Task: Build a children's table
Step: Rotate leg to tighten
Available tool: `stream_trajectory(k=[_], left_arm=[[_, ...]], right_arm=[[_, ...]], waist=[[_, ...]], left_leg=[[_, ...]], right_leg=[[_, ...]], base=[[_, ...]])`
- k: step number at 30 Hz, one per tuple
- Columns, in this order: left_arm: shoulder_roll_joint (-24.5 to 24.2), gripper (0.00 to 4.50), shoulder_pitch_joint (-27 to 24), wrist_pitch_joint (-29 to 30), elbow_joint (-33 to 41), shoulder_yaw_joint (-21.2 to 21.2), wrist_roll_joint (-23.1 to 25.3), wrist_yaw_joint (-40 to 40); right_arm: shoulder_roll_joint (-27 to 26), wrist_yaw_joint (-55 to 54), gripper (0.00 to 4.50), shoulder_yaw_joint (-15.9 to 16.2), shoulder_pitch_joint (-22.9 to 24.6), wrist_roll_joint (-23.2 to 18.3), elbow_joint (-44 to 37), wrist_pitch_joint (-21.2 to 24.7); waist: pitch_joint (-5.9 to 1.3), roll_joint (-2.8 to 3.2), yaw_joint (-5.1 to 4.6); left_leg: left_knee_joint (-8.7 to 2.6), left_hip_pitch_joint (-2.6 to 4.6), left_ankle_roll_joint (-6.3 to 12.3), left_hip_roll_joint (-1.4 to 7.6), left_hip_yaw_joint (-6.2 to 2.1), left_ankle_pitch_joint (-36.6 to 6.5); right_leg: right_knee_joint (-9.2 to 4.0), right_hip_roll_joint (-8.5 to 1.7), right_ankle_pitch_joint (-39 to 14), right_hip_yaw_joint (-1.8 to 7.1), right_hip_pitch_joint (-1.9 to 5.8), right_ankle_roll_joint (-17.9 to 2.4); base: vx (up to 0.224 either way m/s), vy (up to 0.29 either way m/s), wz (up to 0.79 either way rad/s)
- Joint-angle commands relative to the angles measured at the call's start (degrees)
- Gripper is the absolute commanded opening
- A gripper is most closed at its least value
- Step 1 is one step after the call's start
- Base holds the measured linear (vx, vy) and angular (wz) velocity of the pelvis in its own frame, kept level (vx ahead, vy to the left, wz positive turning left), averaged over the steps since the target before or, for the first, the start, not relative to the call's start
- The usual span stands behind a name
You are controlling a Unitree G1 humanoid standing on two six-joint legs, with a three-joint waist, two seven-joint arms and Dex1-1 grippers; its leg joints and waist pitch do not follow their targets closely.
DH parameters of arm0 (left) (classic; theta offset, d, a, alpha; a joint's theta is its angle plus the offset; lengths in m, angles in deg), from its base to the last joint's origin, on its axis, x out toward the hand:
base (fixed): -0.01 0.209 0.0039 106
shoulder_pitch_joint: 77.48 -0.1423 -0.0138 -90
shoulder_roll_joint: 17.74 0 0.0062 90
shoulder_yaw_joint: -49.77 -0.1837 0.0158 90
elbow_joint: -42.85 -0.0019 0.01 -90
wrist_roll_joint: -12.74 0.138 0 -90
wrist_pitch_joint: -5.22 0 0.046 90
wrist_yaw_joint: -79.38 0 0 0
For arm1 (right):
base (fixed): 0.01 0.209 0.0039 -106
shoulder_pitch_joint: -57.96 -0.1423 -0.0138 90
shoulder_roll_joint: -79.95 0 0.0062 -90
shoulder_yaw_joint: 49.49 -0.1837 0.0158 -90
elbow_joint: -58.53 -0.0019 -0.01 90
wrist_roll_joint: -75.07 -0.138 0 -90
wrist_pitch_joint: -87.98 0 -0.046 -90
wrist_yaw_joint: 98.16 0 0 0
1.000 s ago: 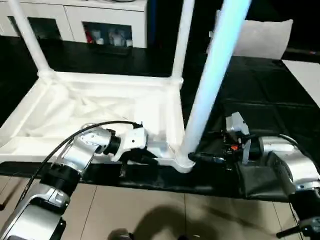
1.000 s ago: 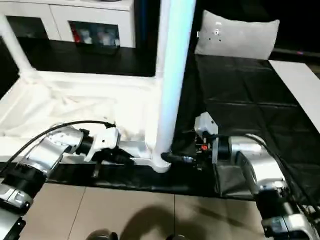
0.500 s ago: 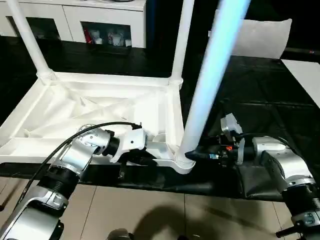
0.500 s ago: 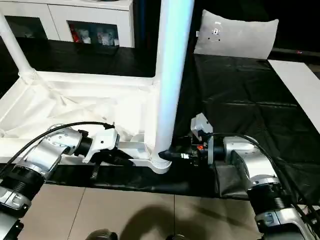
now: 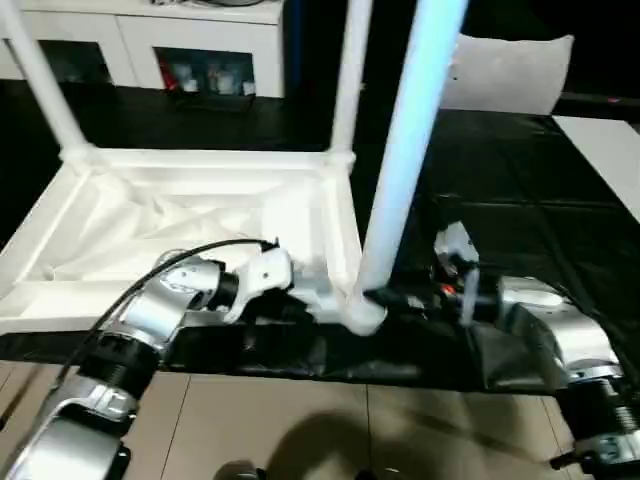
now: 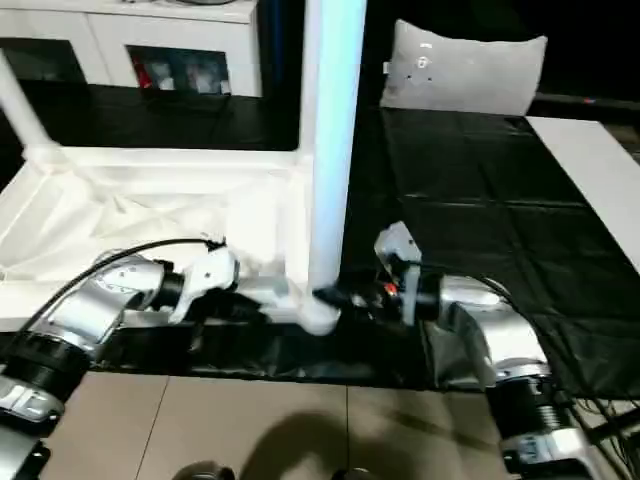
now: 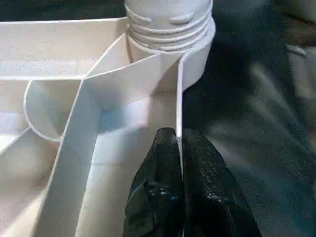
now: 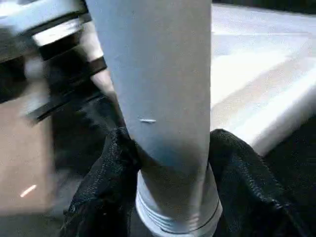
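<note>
- The children's table [image 5: 190, 215] lies upside down on a black mat [image 6: 470, 190], ribbed underside facing up; two far legs [image 5: 345, 80] stand upright in the far corner sockets, and a third, the near leg [image 5: 400, 160], rises from the near right corner socket [image 5: 362, 312]
- The left gripper [image 7: 180, 182] is closed on the table's thin rim wall [image 7: 178, 113], one black finger on each side of it, just short of that corner socket; the leg's threaded end [image 7: 168, 24] sits in the socket right ahead of the fingers
- The right gripper [image 8: 170, 163] clamps the near leg at its base, its black fingers [image 8: 242, 177] wrapped against both sides of the tube just above the threaded collar [image 8: 177, 217]; from the head views it reaches in from the right, opposite the left gripper
- How far the thread is seated is hard to tell
- A white cabinet [image 5: 170, 40] and a grey pillow [image 6: 465, 65] stand beyond the mat
</note>
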Motion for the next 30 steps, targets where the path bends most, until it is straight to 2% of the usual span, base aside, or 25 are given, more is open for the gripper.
stream_trajectory(k=[1,2,4,5,6,7,8,9,11,12,14,15,16,18,21,22,23,24,26,27,28,29,30], left_arm=[[6.0,0.0,1.6,1.4,0.7,-1.1,-1.5,5.2],[7.5,0.0,2.2,2.0,0.3,-1.3,-0.5,7.6],[10.2,0.0,3.2,4.0,-0.4,-1.1,0.2,11.5],[11.6,0.0,3.8,5.2,-0.8,-0.9,0.5,13.6],[12.7,0.0,4.1,6.1,-0.9,-0.9,0.5,14.7],[13.7,0.0,4.3,6.9,-0.9,-0.9,0.5,15.6],[14.5,0.0,4.7,7.1,-1.0,-0.9,0.9,16.7],[15.0,0.0,5.0,7.1,-1.2,-0.9,1.3,17.4],[15.1,0.0,5.4,6.4,-1.6,-1.2,2.2,18.1],[15.1,0.0,5.4,6.3,-1.6,-1.2,2.2,18.1],[14.7,0.0,5.4,5.8,-1.8,-1.0,3.0,18.6],[14.2,0.0,5.2,5.4,-1.7,-1.1,3.3,18.6],[13.6,0.0,4.9,4.6,-1.6,-1.2,3.7,18.5],[12.2,0.0,4.4,3.3,-1.4,-1.4,4.3,17.9],[9.8,0.0,3.5,2.2,-1.2,-1.1,4.3,16.1],[8.6,0.0,3.1,1.9,-1.1,-1.2,4.4,15.4],[6.3,0.0,2.4,1.3,-0.9,-1.4,4.6,13.2],[6.3,0.0,2.4,1.3,-0.9,-1.4,4.6,13.2],[4.4,0.0,2.2,-0.6,-1.2,-2.0,4.7,10.4],[4.0,0.0,2.2,-1.1,-1.4,-2.1,4.7,9.8],[2.2,0.0,2.1,-4.0,-2.1,-2.7,4.7,6.8],[2.2,0.0,2.1,-4.0,-2.1,-2.7,4.7,6.8],[1.6,0.0,2.0,-5.2,-2.4,-3.0,4.5,5.5]], right_arm=[[-3.8,-8.4,1.91,2.5,-0.7,2.9,0.2,2.5],[-5.6,-12.7,1.91,2.3,-1.1,4.6,0.8,2.8],[-9.0,-21.0,1.91,0.2,-2.6,5.8,2.9,4.8],[-10.4,-24.2,1.91,-0.8,-3.3,5.7,3.6,5.8],[-11.2,-25.9,1.91,-1.2,-3.7,5.8,3.9,6.1],[-11.8,-27.2,1.91,-1.4,-4.0,5.8,4.0,6.3],[-12.0,-27.8,1.91,-1.3,-4.2,6.4,4.1,5.5],[-12.2,-28.1,2.45,-1.1,-4.3,6.8,4.1,4.9],[-12.3,-27.9,2.58,-1.0,-4.6,7.5,4.6,1.9],[-12.3,-27.9,2.67,-1.1,-4.6,7.5,4.6,1.7],[-13.5,-27.2,2.79,-3.2,-4.4,5.0,3.8,2.1],[-13.4,-27.2,3.0,-3.5,-4.2,4.7,3.4,2.7],[-13.3,-27.2,3.05,-4.1,-3.9,4.3,2.9,3.6],[-12.6,-26.9,3.13,-4.9,-3.4,3.9,2.1,4.3],[-9.9,-23.6,3.51,-4.2,-2.5,4.5,1.6,2.0],[-8.5,-21.8,3.51,-3.5,-1.8,4.8,1.0,0.8],[-5.5,-18.5,3.57,-3.3,-0.3,4.8,-0.2,-0.8],[-5.5,-18.5,3.7,-3.3,-0.3,4.8,-0.2,-0.8],[-2.9,-15.6,3.83,-3.6,0.0,5.0,-0.2,-1.9],[-2.3,-14.9,3.94,-3.5,0.0,5.1,-0.2,-1.9],[0.7,-10.7,3.96,-3.0,0.1,5.1,-1.0,-2.4],[0.7,-10.7,4.02,-3.0,0.1,5.1,-1.0,-2.4],[1.9,-8.8,4.28,-2.8,0.2,4.8,-1.5,-2.8]], waist=[[-2.72,-0.34,-0.23],[-2.69,-0.13,-0.63],[-2.95,0.04,-1.07],[-2.82,-0.06,-1.62],[-2.83,-0.01,-1.74],[-3.08,0.13,-1.71],[-3.08,-0.02,-1.73],[-3.28,0.09,-1.57],[-3.33,0.09,-1.54],[-3.37,0.13,-1.51],[-3.6,-0.02,-1.1],[-3.57,0.07,-0.99],[-3.64,-0.02,-0.89],[-3.53,0.02,-0.73],[-3.5,0.07,-0.36],[-3.75,0.11,-0.24],[-3.6,0.13,-0.01],[-3.61,0.16,0.1],[-3.42,0.27,-0.06],[-3.48,0.14,-0.12],[-3.58,0.38,-0.08],[-3.57,0.29,-0.1],[-3.56,0.37,-0.08]], left_leg=[[-4.45,0.31,-0.37,1.63,-1.16,-19.0],[-4.47,0.47,-0.72,1.56,-1.37,-20.1],[-4.42,0.8,-0.51,1.49,-1.37,-20.7],[-4.4,0.74,-0.42,1.33,-1.36,-20.9],[-4.41,0.69,-0.32,1.29,-1.42,-21.2],[-4.4,0.64,0.21,1.34,-1.37,-20.5],[-4.51,0.45,0.5,1.41,-1.34,-20.0],[-4.63,0.36,1.01,1.54,-1.25,-18.7],[-4.71,0.19,1.6,1.65,-1.05,-17.4],[-4.67,0.19,1.68,1.69,-0.99,-17.1],[-4.54,0.16,2.32,1.76,-0.73,-15.1],[-4.55,0.13,2.55,1.78,-0.68,-14.5],[-4.58,-0.02,2.86,1.79,-0.67,-13.6],[-4.65,-0.22,3.1,1.88,-0.67,-12.3],[-4.62,-0.24,3.06,1.91,-0.53,-11.7],[-4.55,-0.21,2.91,1.9,-0.58,-11.5],[-4.62,-0.13,2.84,2.05,-0.57,-11.7],[-4.63,-0.11,2.86,2.11,-0.56,-11.8],[-4.73,-0.24,2.48,1.95,-0.51,-12.3],[-4.7,-0.22,2.43,1.97,-0.55,-12.6],[-4.62,-0.16,2.62,1.94,-0.57,-12.6],[-4.56,-0.14,2.75,1.96,-0.51,-12.5],[-4.57,-0.08,2.82,2.08,-0.45,-12.3]], right_leg=[[-6.36,-4.73,-36.6,2.12,1.75,-4.0],[-6.6,-4.7,-38.0,1.88,1.61,-3.1],[-6.85,-4.69,-37.3,1.86,1.46,-3.1],[-6.85,-4.49,-36.9,1.8,1.33,-3.4],[-6.93,-4.54,-37.2,1.71,1.36,-3.3],[-7.05,-4.71,-35.9,1.77,1.62,-3.2],[-6.98,-4.66,-34.9,1.82,1.73,-3.4],[-6.76,-4.63,-31.9,1.98,1.89,-4.0],[-6.35,-4.5,-27.8,2.31,1.85,-5.2],[-6.25,-4.57,-26.8,2.38,1.84,-5.7],[-5.77,-4.54,-22.6,2.61,2.1,-7.4],[-5.53,-4.55,-21.0,2.67,2.16,-8.1],[-5.34,-4.54,-19.9,2.64,2.44,-8.3],[-5.11,-4.58,-18.1,2.68,2.5,-8.7],[-5.1,-4.65,-17.4,2.73,2.63,-8.7],[-4.96,-4.63,-17.3,2.67,2.81,-8.6],[-5.06,-4.62,-17.5,2.7,2.73,-8.5],[-5.02,-4.62,-17.3,2.75,2.75,-8.4],[-5.05,-4.41,-17.6,2.74,2.74,-8.6],[-5.05,-4.49,-17.9,2.72,2.82,-8.6],[-5.12,-4.46,-17.9,2.68,2.87,-8.7],[-5.09,-4.45,-17.6,2.75,2.86,-8.7],[-4.97,-4.41,-16.5,2.81,2.75,-9.3]], base=[[0.0,0.0,0.0],[0.0,0.0,0.0],[0.0,0.0,0.0],[0.0,0.0,0.0],[0.0,0.0,0.0],[0.0,0.0,0.0],[0.0,0.0,0.0],[0.0,0.0,0.0],[0.0,0.0,0.0],[0.0,0.0,0.0],[0.0,0.0,0.0],[0.0,0.0,0.0],[0.0,0.0,0.0],[0.0,0.0,0.0],[0.0,0.0,0.0],[0.0,0.0,0.0],[0.0,0.0,0.0],[0.0,0.0,0.0],[0.0,0.0,0.0],[0.0,0.0,0.0],[0.0,0.0,0.0],[0.0,0.0,0.0],[0.0,0.0,0.0]])
